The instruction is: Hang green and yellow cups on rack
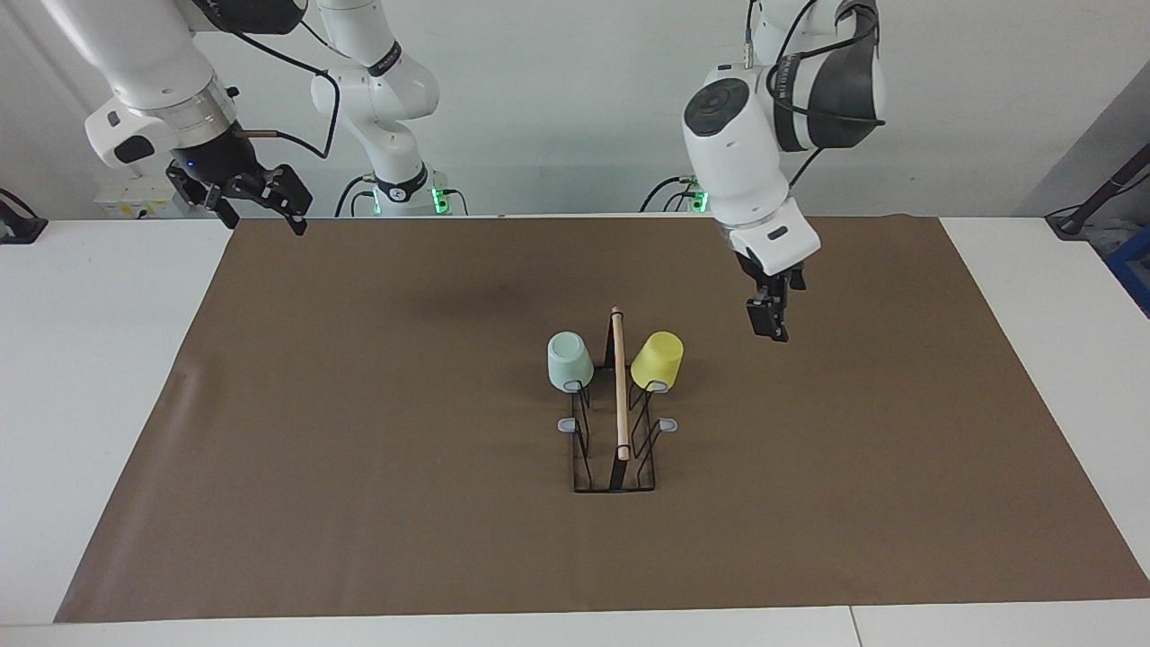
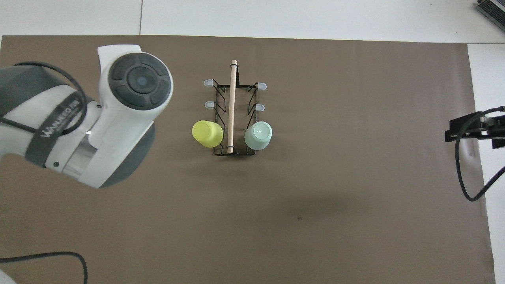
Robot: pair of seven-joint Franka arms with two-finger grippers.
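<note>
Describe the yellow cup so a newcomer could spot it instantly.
Find the black wire rack with the wooden rod at mid-mat. At its end nearer the robots, two upturned cups hang on pegs. The yellow cup is the one toward the left arm's end; its neighbour is mint green.
</note>
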